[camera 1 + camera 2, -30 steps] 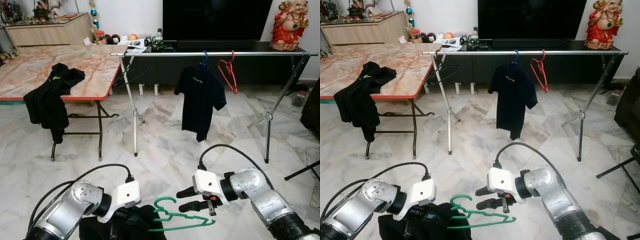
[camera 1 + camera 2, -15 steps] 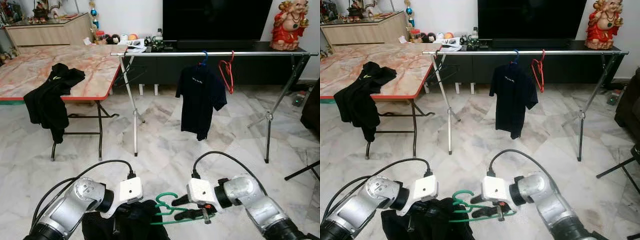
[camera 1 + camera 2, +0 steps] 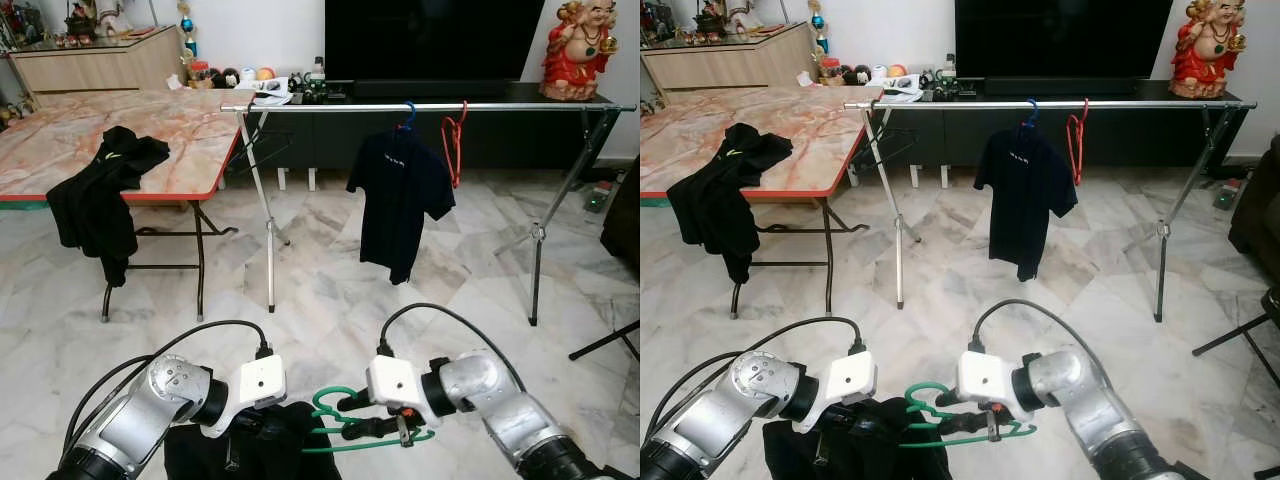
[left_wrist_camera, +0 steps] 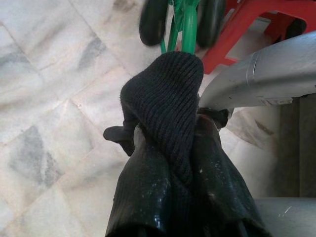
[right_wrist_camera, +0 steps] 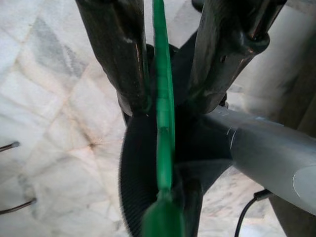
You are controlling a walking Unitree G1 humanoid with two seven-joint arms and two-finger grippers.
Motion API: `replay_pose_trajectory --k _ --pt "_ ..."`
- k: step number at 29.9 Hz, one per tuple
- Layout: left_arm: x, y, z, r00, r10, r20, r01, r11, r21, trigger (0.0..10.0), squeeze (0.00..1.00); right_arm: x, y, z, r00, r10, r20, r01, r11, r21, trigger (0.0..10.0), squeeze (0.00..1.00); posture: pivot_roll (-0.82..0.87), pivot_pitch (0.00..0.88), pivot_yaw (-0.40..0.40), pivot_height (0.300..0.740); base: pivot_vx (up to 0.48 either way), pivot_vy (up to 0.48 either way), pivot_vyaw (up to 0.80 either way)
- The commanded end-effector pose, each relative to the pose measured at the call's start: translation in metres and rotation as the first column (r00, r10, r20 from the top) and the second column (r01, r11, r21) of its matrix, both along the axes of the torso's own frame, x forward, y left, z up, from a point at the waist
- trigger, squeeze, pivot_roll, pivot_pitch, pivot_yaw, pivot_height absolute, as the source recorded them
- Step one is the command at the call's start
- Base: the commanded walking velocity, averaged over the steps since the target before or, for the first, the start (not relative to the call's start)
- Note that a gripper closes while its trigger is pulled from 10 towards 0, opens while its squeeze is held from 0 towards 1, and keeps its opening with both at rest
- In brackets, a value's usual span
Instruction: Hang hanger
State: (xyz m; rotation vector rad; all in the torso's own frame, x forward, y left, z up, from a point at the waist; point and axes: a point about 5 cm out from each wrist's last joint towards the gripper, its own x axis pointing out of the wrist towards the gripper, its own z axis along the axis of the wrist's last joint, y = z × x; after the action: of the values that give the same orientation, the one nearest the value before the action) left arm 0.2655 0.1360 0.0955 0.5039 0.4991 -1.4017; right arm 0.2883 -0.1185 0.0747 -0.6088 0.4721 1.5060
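The green hanger [image 3: 362,432] sits low in the head view, at about 6 o'clock, between the two arms. The left pincer [image 4: 170,148] is clamped on a black garment [image 3: 262,452] threaded on the hanger. The right pincer [image 3: 352,417] straddles the green wire, its fingers [image 5: 116,54] on either side with a small gap, not clamped. At 12 o'clock stands the clothes rail [image 3: 520,106] carrying a dark T-shirt [image 3: 400,203] and a red hanger [image 3: 454,140]. At 10 o'clock another black garment [image 3: 98,200] drapes off the marble tabletop [image 3: 60,140].
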Motion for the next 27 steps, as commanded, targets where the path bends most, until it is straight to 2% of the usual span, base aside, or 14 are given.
replay_pose_trajectory --k 1,4,13,14,15,27 --pt "0.002 -0.001 0.011 1.000 -0.011 0.024 0.012 0.999 -0.033 10.0 0.00 0.004 0.005 0.001 0.999 -0.007 0.054 0.008 1.000 -0.005 10.0 0.00 0.09 0.012 0.058 0.740 0.000 0.000 0.00" --pt "0.002 -0.002 0.011 1.000 -0.010 0.025 0.011 0.999 -0.039 10.0 0.00 0.009 0.009 0.001 0.996 -0.047 0.080 0.046 0.999 0.010 10.0 0.00 0.09 0.011 0.057 0.740 0.000 0.000 0.00" --pt "0.001 -0.004 0.013 0.999 -0.015 0.028 0.017 0.999 -0.043 10.0 0.00 0.005 0.013 -0.001 0.999 -0.020 0.037 0.018 0.999 0.045 10.0 0.00 0.09 0.009 0.054 0.740 0.000 0.000 0.00" --pt "0.001 -0.004 0.013 0.999 -0.015 0.028 0.016 0.999 -0.044 10.0 0.00 0.004 0.014 -0.001 0.999 -0.014 0.029 0.013 0.999 0.050 6.4 0.00 0.09 0.009 0.054 0.740 0.000 0.000 0.00" --pt "0.001 -0.005 0.013 0.999 -0.015 0.028 0.017 0.999 -0.044 10.0 0.00 0.002 0.014 -0.002 1.000 -0.008 0.018 0.007 0.999 0.054 0.0 0.00 0.09 0.009 0.053 0.740 0.000 0.000 0.00" --pt "0.001 -0.008 0.013 0.999 -0.020 0.031 0.021 0.998 -0.052 10.0 0.00 0.001 0.015 -0.008 1.000 -0.025 0.009 0.024 0.999 0.048 0.0 0.00 0.09 0.000 0.049 0.740 0.000 0.000 0.00"
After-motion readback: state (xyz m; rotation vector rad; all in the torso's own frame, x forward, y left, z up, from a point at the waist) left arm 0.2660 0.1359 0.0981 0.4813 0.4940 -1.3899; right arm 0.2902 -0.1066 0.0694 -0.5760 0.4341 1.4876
